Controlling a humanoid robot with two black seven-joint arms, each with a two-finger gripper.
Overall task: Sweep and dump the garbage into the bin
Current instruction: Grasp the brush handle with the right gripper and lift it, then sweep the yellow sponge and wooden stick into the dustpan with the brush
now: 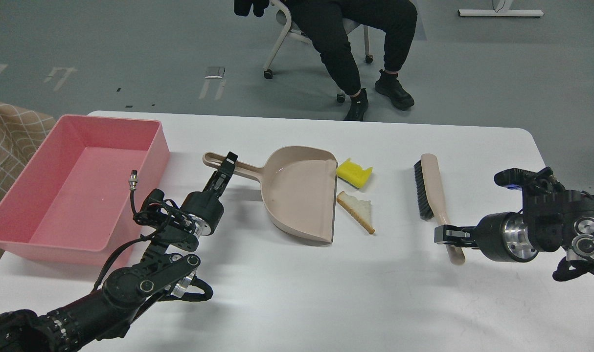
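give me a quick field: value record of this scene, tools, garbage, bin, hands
bin: pink tub, far left of the table, looks empty
dustpan: beige dustpan, mid-table, open edge facing right
garbage: yellow sponge piece and torn bread slice, both on the table just right of the dustpan
brush: hand brush, lying right of the garbage
left hand: at the dustpan handle, grip unclear
right hand: at the brush handle's near end, grip unclear
progress: nothing swept yet

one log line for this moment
left gripper: at dustpan handle | right gripper: at brush handle | garbage: on table | bin: empty
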